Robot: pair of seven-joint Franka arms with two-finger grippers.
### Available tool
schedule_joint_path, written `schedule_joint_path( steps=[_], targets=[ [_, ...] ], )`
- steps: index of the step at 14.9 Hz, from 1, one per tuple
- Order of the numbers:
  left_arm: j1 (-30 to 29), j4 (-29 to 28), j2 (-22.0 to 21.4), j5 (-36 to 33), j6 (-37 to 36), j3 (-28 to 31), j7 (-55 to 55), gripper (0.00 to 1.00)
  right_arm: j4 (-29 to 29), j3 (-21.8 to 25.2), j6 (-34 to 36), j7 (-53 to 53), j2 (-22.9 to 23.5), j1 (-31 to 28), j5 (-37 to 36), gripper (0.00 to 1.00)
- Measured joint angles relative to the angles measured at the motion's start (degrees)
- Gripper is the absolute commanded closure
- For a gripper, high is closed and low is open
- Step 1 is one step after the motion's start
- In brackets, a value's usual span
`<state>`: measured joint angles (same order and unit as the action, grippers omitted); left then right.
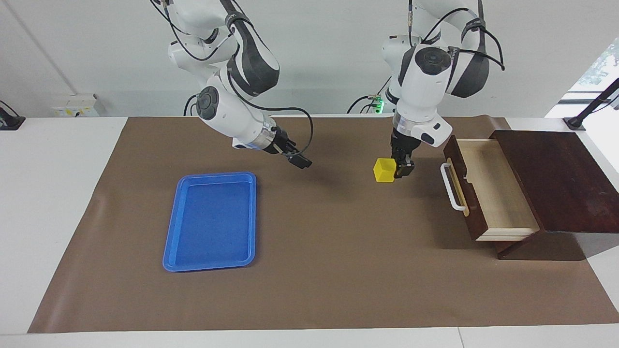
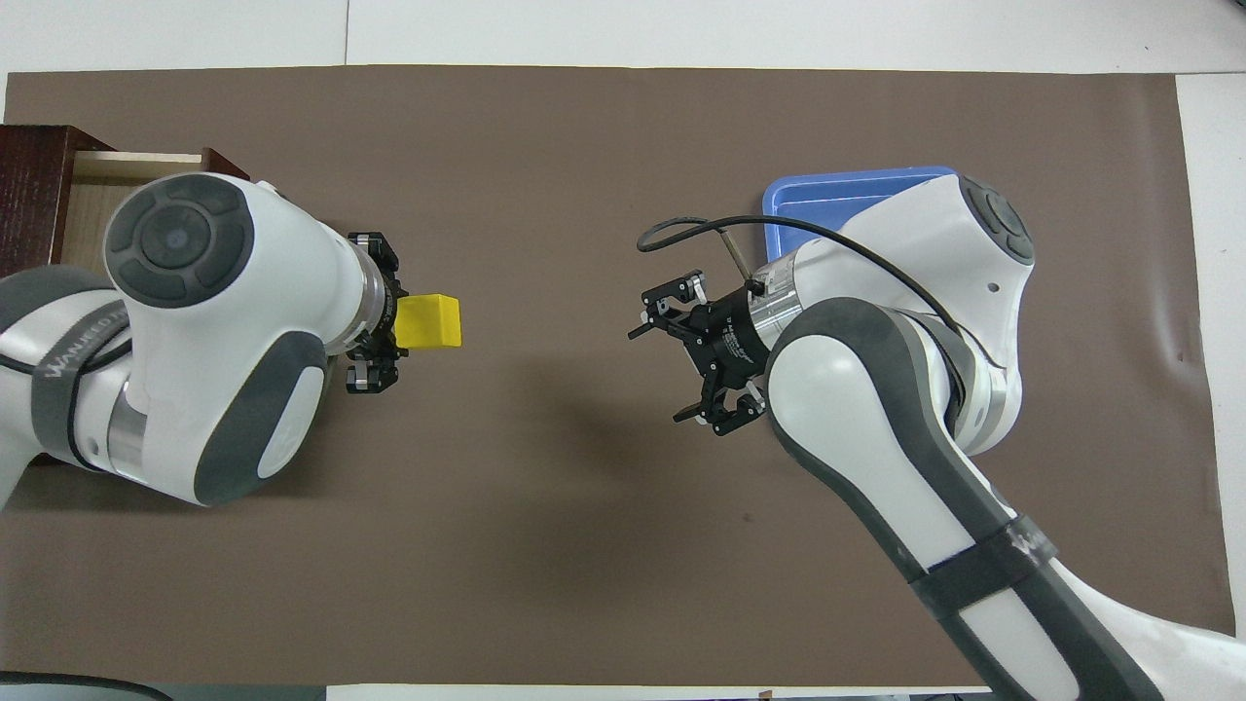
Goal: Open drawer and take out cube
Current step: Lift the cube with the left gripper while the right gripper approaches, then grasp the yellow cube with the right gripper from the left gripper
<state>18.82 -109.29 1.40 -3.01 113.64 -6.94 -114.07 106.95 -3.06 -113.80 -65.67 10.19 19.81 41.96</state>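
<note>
Yellow cube (image 1: 384, 170) clamped in left tool (image 1: 403, 170), carried in the air over bare brown mat (image 1: 338, 251), clear of the drawer (image 1: 493, 188). Drawer pulled fully out of dark wooden box (image 1: 556, 179), pale interior showing nothing inside, white handle (image 1: 452, 187) facing the mat. Cube sticking out of the left tool on the side toward the right arm's end of the counter, one face offered that way. Right tool (image 1: 300, 161) spread wide, holding nothing, hanging over the mat between cube and blue tray (image 1: 213, 220), tips pointed toward the cube. Gap between the two tools: apart, no contact. Judgement: extraction done; next move either a set-down or a handover. Deciding relation: cube directly in front of the right tool's spread tips, along the line joining the two tools; left arm nearer, already gripping. Risk: off-centre grip, cube held by one end only, possible twist on transfer.
</note>
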Motion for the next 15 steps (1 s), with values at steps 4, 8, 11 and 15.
schedule_joint_path(
  steps=[4, 8, 11, 15],
  targets=[
    [2.91, -1.97, -1.45, 0.93, 1.43, -0.03, -8.15, 1.00, -0.52, 0.00, -5.76, -3.86, 3.79, 2.97, 1.61, 0.00],
    [4.04, -2.01, -1.50, 2.34, 2.00, 0.01, -10.98, 1.00, -5.42, 0.01, -8.23, -8.80, 8.66, 4.52, 4.23, 0.00],
    [5.79, -2.40, -1.44, 2.39, 2.00, -0.02, -12.36, 1.00, -7.44, 0.00, -8.78, -9.07, 10.50, 5.36, 6.16, 0.00],
    [6.74, -3.10, -1.06, 2.39, 2.06, -0.03, -13.03, 1.00, -8.27, 0.02, -10.02, -10.65, 10.73, 8.07, 6.31, 0.00]
  ],
)
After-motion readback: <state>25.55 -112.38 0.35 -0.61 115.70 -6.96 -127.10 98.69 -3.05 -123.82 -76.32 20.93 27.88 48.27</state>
